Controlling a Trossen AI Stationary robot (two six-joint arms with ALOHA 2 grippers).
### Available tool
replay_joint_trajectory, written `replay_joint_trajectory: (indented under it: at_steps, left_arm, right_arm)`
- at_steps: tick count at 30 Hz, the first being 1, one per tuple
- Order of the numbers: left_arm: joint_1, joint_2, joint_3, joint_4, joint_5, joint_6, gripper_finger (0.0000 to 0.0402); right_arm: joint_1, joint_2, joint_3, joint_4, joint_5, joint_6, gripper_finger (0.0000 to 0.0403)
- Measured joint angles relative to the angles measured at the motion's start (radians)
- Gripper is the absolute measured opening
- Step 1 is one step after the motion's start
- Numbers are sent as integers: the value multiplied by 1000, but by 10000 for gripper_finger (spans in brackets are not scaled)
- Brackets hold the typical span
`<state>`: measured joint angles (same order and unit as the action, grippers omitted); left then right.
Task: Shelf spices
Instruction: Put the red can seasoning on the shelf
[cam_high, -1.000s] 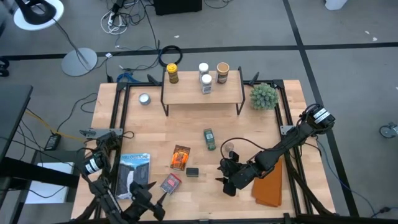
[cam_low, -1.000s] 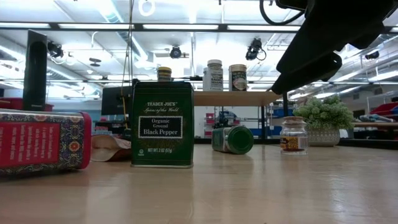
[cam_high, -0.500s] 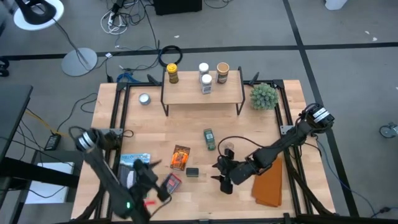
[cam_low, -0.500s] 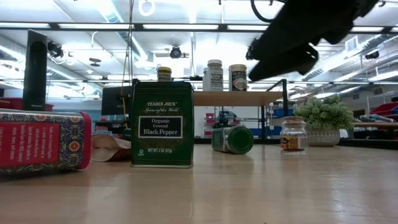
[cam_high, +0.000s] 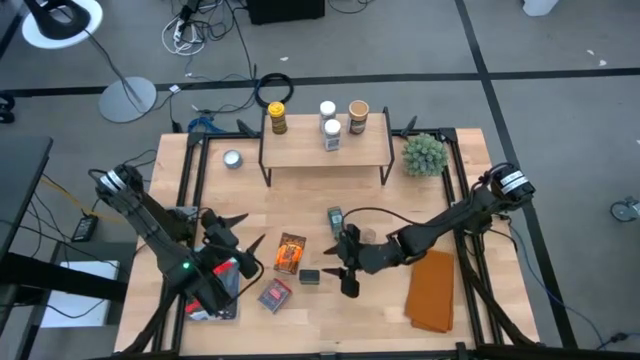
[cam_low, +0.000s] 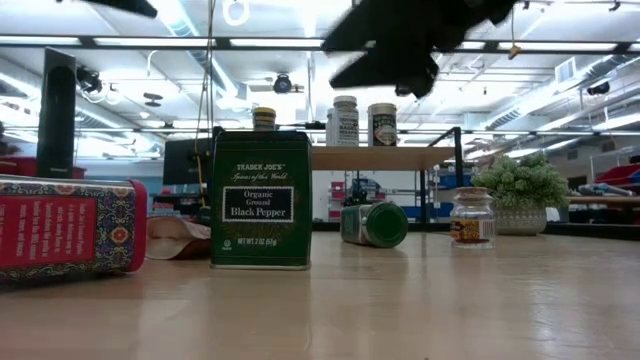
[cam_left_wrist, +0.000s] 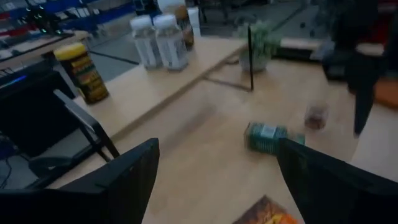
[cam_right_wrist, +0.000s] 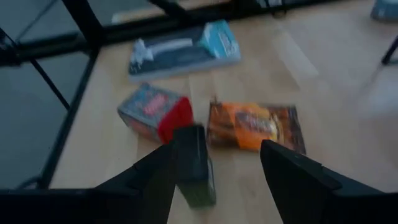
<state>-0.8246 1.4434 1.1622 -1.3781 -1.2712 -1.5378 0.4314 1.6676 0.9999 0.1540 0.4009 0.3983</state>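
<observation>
Four spice jars (cam_high: 329, 135) stand on the shelf (cam_high: 325, 152) at upper centre. The right gripper (cam_high: 340, 271) (jaws part open, empty) hovers over the dark box (cam_high: 309, 277) at lower centre of the desk (cam_high: 410, 205); the left gripper (cam_high: 232, 240), jaws wide, hangs lower left.

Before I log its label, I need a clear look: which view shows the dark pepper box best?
The low view: the dark pepper box stands upright, label readable. From overhead it is a small dark block; the right wrist view blurs it; the left wrist view misses it.
</observation>
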Motion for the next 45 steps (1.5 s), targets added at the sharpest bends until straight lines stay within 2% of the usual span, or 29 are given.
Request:
replay_joint_trajectory:
  at_steps: [2, 8, 13, 17, 22, 27, 32, 35, 39, 41, 45]
  left_arm:
    - [0, -16, -26, 33, 34, 38, 328]
    - [30, -37, -48, 54, 16, 131, 328]
    - [92, -46, -48, 67, -7, 271, 328]
    - [169, -46, -48, 149, 17, 509, 328]
    - [278, -46, -48, 353, 96, 934, 328]
    - [362, -45, -48, 630, 308, 1399, 328]
    - [414, -45, -48, 860, 536, 1661, 328]
    - [438, -45, -48, 946, 654, 1727, 328]
    - [472, -58, -60, 987, 824, 1749, 328]
    - [494, -87, -98, 1041, 888, 1747, 328]
    - [535, -215, -257, 1228, 979, 1744, 328]
  right_arm:
    - [-7, 0, 31, 1, -5, -14, 229]
    - [-22, 0, 127, 1, -4, -58, 229]
    - [-23, 0, 173, 2, -1, -5, 229]
    - [-22, 0, 177, -1, -1, 53, 229]
    - [-19, 0, 177, -3, -1, 79, 229]
    - [-15, 0, 177, -3, 1, 113, 229]
    - [-8, 0, 177, -15, 2, 182, 229]
    - [-4, 0, 177, -39, 15, 254, 229]
    - [10, 0, 177, -122, 106, 365, 229]
    - [23, 0, 177, -165, 157, 414, 229]
    - [57, 0, 176, -225, 237, 518, 229]
